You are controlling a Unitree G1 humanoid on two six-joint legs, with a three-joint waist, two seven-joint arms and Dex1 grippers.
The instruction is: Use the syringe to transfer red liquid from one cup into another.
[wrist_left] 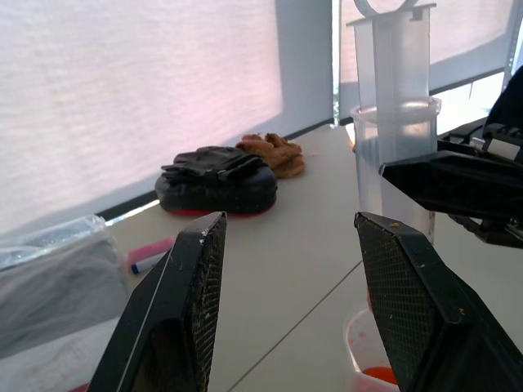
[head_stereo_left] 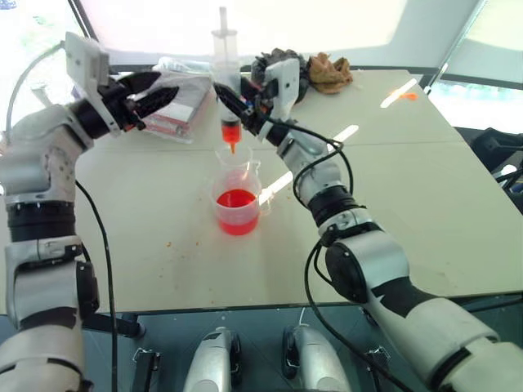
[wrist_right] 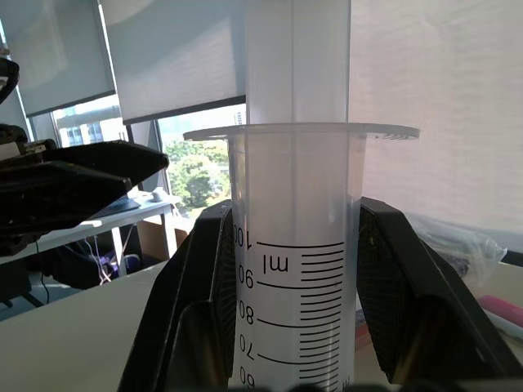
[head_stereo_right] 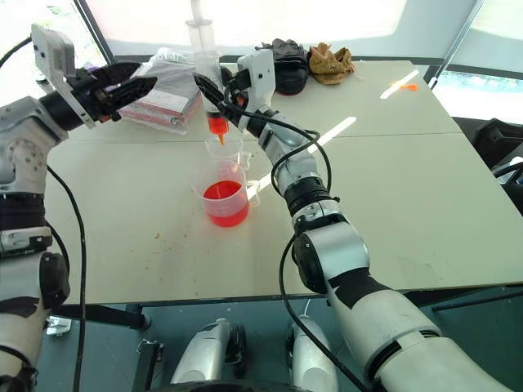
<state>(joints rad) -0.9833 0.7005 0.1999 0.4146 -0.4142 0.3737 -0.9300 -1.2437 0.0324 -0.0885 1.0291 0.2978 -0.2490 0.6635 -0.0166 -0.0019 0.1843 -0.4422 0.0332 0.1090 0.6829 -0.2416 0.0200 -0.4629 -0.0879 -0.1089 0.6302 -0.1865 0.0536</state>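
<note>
Red liquid (head_stereo_left: 237,199) fills wide cup (head_stereo_left: 238,220); right hand (head_stereo_left: 231,104) clamps syringe (head_stereo_left: 226,77); left hand (head_stereo_left: 163,91) apart.

1. Strong daylight comes through the pale window blinds (wrist_left: 139,98) along the top of the frames, washing them out nearly white.
2. Bright sun streaks lie across the bench (head_stereo_left: 392,163) at upper right.
3. The near black fingers (wrist_left: 176,318) look soft-focused.
</note>
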